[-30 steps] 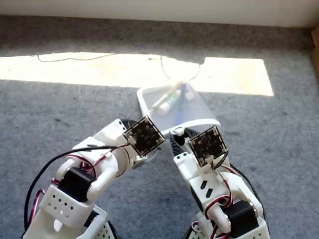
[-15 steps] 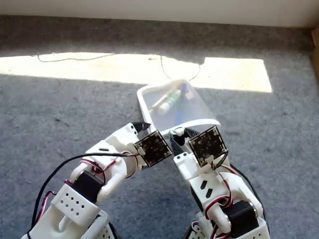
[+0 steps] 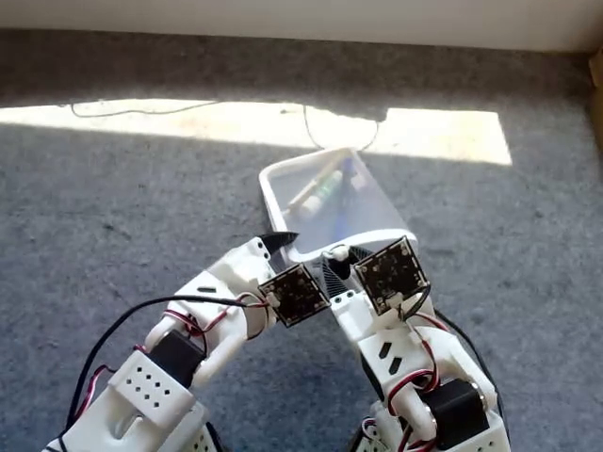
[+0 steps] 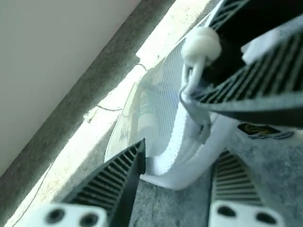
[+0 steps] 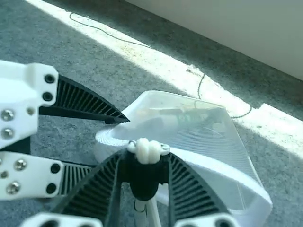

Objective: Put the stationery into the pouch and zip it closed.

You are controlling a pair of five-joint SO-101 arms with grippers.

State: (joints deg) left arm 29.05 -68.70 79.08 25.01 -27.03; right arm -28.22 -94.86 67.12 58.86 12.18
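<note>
A translucent white pouch (image 3: 363,202) lies on the grey carpet with its near end at the two grippers. Pens and other stationery (image 3: 320,188) lie inside it. My right gripper (image 3: 335,254) (image 5: 145,161) is shut on the white zipper pull (image 5: 147,150) at the pouch's near edge. My left gripper (image 3: 283,247) (image 4: 183,156) is open, its black ribbed fingers (image 4: 116,177) straddling the pouch's white rim (image 4: 175,163) just beside the right gripper. The zipper pull (image 4: 200,45) also shows in the left wrist view, held between the right arm's jaws.
A thin dark cable (image 3: 141,110) runs over the sunlit strip of carpet behind the pouch. A pale wall (image 3: 301,17) borders the far side. A brown object (image 3: 596,89) stands at the right edge. Open carpet lies on both sides of the pouch.
My left arm has swung right, bringing its open gripper up to the pouch's near rim beside the right gripper. The right arm and the pouch have stayed still.
</note>
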